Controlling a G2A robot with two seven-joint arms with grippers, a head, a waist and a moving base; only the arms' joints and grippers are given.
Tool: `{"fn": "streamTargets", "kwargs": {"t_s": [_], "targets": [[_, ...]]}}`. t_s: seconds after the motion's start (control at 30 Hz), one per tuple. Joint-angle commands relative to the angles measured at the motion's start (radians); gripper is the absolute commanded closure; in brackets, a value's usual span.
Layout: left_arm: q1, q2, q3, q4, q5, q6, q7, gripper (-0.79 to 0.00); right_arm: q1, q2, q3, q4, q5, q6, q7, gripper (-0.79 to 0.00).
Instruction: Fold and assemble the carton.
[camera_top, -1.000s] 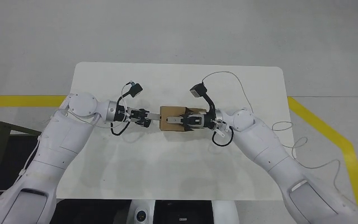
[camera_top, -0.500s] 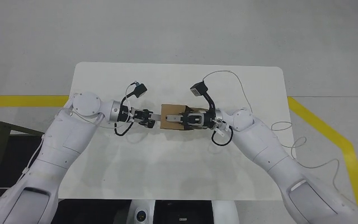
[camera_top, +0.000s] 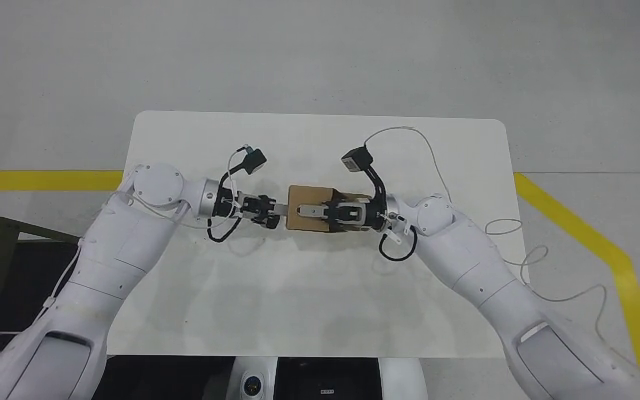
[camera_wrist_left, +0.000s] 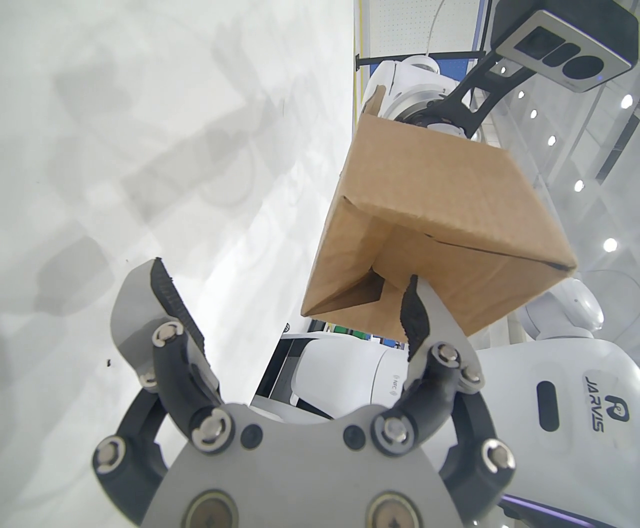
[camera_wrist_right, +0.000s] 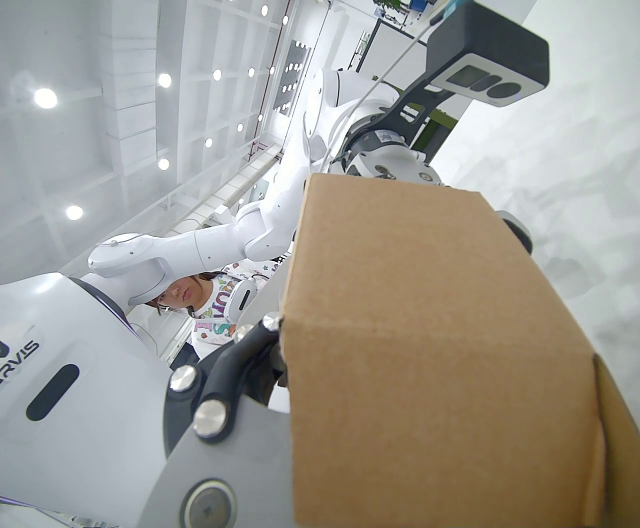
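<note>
Our left gripper (camera_top: 270, 210) stands spread. The carton (camera_top: 306, 196) lies at its 3 o'clock, over the table's (camera_top: 200, 310) middle, long axis 9 to 3, one fingertip (camera_wrist_left: 414, 305) touching its end flaps. It is brown and squared up, with those flaps folded in but gapping. Our right gripper (camera_top: 314, 213) pinches it from 3 o'clock.

Open table (camera_top: 420, 300) to either side — the carton (camera_top: 308, 200) stands right against the left hand (camera_top: 278, 211).
</note>
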Motion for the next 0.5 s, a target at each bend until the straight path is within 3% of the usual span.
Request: {"fn": "streamTargets", "kwargs": {"t_s": [0.0,0.47], "targets": [[-0.001,0.000,0.000,0.005,0.000,0.000,-0.002,-0.785,0.000,0.001,0.000,0.001,0.000,-0.001,-0.001,0.000],[-0.003,-0.003,-0.002,0.028,-0.004,-0.002,0.004,-0.785,0.000,0.003,0.001,0.003,-0.001,-0.004,-0.004,0.000]]}}
